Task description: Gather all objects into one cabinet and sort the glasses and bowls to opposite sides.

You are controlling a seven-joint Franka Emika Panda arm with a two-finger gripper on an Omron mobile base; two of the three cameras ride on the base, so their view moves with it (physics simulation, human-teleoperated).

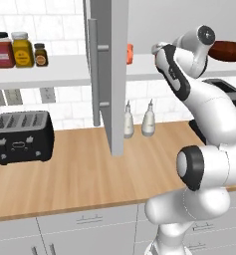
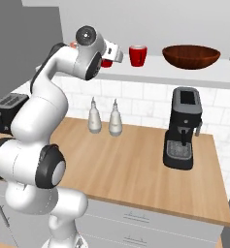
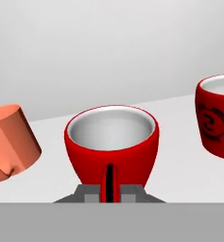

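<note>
We log the arm (image 1: 209, 119) as glossy white, built of rounded, bulbous links. Dark grey to black bands ring the joints; one at the lower elbow (image 1: 191, 168) frames a pale grey round cap. The same joint in the right base view (image 2: 51, 173) shows a black collar around a grey disc. A dark curved stripe runs along the forearm (image 1: 177, 77). The wrist end cap (image 2: 86, 35) is a dark grey disc with a small pale centre. The claw (image 3: 109, 194) has grey, blocky finger mounts. No cables, screws or printed markings are legible.
</note>
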